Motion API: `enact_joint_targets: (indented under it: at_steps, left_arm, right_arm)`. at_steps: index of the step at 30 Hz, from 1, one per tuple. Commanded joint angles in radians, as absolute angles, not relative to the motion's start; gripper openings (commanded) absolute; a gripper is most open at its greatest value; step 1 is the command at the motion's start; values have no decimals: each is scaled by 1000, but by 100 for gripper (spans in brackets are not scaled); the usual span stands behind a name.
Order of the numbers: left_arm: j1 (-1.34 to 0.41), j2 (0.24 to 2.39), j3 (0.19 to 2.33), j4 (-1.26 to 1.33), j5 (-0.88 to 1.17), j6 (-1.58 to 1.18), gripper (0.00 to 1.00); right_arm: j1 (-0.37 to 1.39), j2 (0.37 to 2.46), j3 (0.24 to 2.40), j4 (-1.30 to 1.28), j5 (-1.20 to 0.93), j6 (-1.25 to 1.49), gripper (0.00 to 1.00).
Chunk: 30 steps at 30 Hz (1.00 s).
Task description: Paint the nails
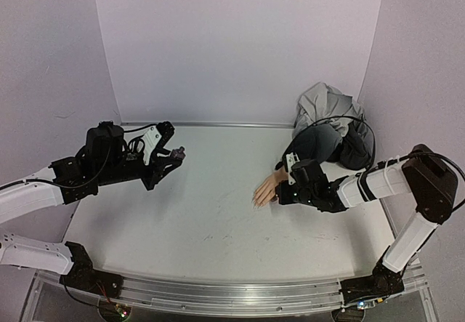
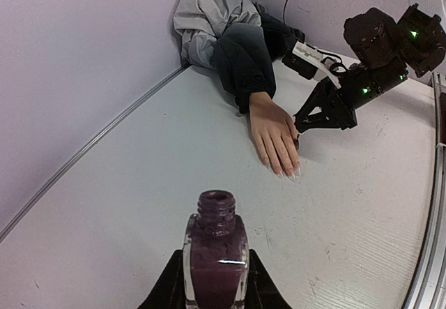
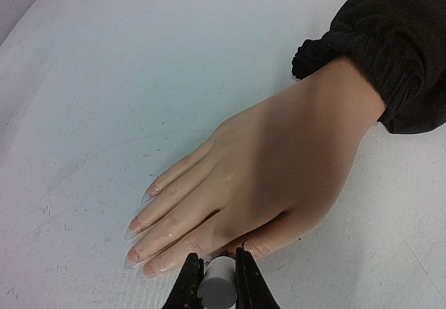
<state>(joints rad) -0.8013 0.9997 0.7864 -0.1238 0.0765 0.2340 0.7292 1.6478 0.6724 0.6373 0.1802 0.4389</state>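
Maroon polish bottle (image 2: 215, 253), uncapped, clamped in the left gripper (image 2: 214, 275) at left; right gripper (image 3: 217, 266), closed on the white brush cap (image 3: 216, 289), poised at the mannequin hand (image 3: 286, 169) at right, whose pale nails (image 3: 134, 224) look unpainted, so next comes a fine stroke along one nail.

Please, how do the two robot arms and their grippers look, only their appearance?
Both arms have white tube-shaped links and black blocky joints. The left arm carries looped black cables near its wrist; the right arm shows small green lights. The left gripper and the right gripper are black and taper to narrow tips.
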Motion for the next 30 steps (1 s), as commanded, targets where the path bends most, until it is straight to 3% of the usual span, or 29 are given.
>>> enact_joint_targets:
  at_steps: [1, 30]
  left_arm:
    - [-795, 982, 849, -81, 82, 222, 0]
    - [-796, 981, 849, -81, 80, 222, 0]
  right_arm:
    - [734, 1629, 692, 666, 197, 435, 0]
    - [734, 1614, 690, 650, 214, 445, 0]
